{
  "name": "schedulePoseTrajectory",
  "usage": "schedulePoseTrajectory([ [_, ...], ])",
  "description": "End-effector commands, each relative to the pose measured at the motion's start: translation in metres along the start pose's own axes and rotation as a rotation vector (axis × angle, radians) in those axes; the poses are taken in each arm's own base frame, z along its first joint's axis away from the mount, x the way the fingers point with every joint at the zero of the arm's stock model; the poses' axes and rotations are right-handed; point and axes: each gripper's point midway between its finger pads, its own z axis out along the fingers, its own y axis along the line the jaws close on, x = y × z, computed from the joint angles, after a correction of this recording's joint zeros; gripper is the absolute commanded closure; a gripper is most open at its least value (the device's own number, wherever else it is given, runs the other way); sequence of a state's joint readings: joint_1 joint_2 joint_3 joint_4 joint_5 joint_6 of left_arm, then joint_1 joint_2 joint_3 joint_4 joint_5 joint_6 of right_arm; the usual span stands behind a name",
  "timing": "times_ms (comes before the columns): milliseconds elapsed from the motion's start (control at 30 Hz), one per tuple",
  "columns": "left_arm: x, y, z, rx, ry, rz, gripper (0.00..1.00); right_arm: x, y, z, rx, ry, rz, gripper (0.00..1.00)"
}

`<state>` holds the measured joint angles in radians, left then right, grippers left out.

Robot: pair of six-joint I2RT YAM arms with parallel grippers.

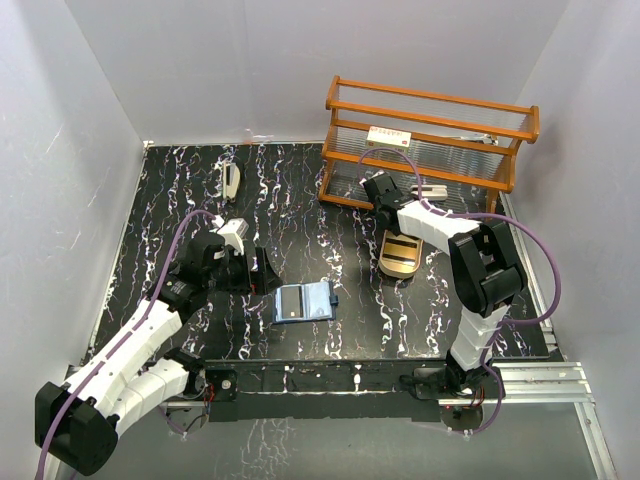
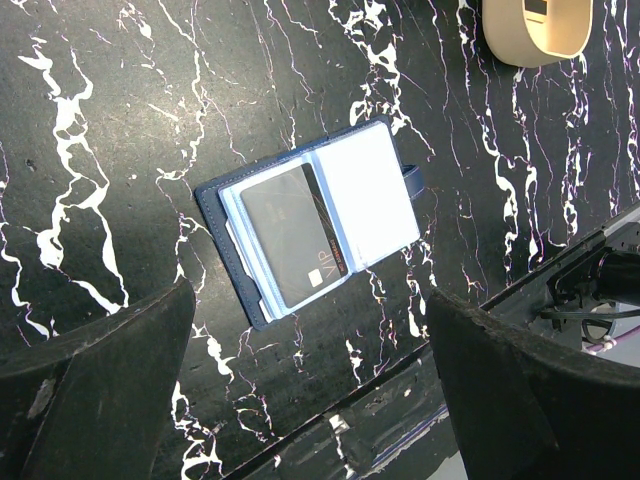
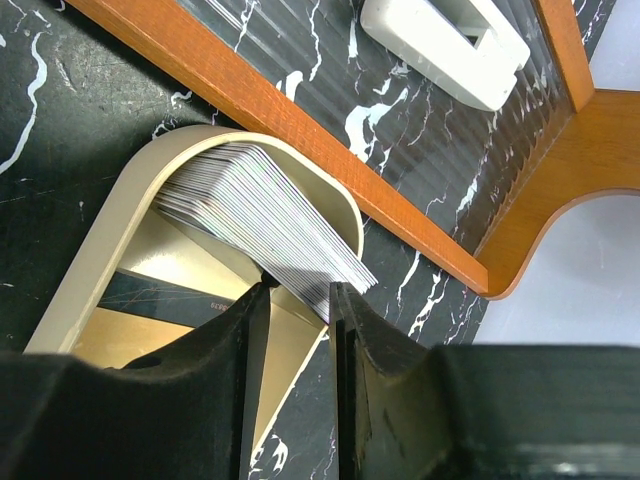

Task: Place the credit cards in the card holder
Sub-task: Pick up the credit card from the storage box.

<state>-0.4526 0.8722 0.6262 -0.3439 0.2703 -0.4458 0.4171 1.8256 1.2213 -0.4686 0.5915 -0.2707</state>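
Card holder [image 1: 302,300] lies open on the bench [image 1: 180,190] from above, the left wrist shows my left gripper [image 2: 310,300] over it, jaws wide and empty, and the right wrist shows the right gripper [image 3: 300,290], jaws nearly closed on fanned credit cards [image 3: 260,200] in the gold tray [image 3: 125,230], so I fear several lifting together.

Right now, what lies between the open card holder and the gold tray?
Nothing: only bare black marbled tabletop separates the card holder from the gold tray, shown in the top view and left wrist view.
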Motion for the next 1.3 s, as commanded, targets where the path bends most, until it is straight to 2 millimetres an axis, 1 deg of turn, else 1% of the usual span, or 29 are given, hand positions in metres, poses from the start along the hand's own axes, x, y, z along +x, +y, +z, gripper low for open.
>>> schedulePoseTrajectory([
  [0, -0.009, -0.007, -0.003, 0.023, -0.021, 0.012, 0.01, -0.035, -0.038, -0.023, 0.083, -0.11, 0.108, 0.74],
  [300, -0.008, -0.006, -0.003, 0.025, -0.016, 0.012, 0.01, -0.039, -0.043, -0.029, 0.082, -0.118, 0.118, 0.79],
  [500, -0.008, -0.007, -0.003, 0.027, -0.017, 0.009, 0.01, -0.038, -0.038, -0.031, 0.053, -0.109, 0.117, 0.87],
  [567, -0.007, -0.006, -0.003, 0.024, -0.014, 0.007, 0.01, -0.037, -0.033, -0.033, 0.021, -0.106, 0.12, 0.88],
  [633, -0.007, -0.005, -0.003, 0.016, -0.015, 0.002, 0.01, -0.039, -0.029, -0.044, -0.022, -0.121, 0.135, 0.92],
  [733, -0.006, -0.002, -0.001, -0.002, -0.008, -0.008, 0.01, -0.035, -0.017, -0.054, -0.071, -0.114, 0.138, 1.0],
  [900, -0.006, 0.002, -0.002, -0.024, -0.009, -0.009, 0.01, -0.029, -0.004, -0.071, -0.112, -0.081, 0.163, 1.0],
  [967, -0.007, -0.002, -0.003, -0.004, -0.016, -0.001, 0.01, -0.028, 0.0, -0.081, -0.132, -0.065, 0.177, 1.0],
  [1067, -0.006, -0.007, -0.003, 0.027, -0.016, 0.003, 0.01, -0.024, 0.002, -0.094, -0.14, -0.045, 0.216, 1.0],
  [1167, -0.005, -0.01, -0.004, 0.041, -0.01, -0.001, 0.03, -0.024, 0.007, -0.111, -0.184, -0.057, 0.262, 1.0],
  [1267, -0.004, -0.017, -0.005, 0.072, 0.007, -0.023, 0.08, -0.03, 0.017, -0.134, -0.263, -0.104, 0.309, 1.0],
])
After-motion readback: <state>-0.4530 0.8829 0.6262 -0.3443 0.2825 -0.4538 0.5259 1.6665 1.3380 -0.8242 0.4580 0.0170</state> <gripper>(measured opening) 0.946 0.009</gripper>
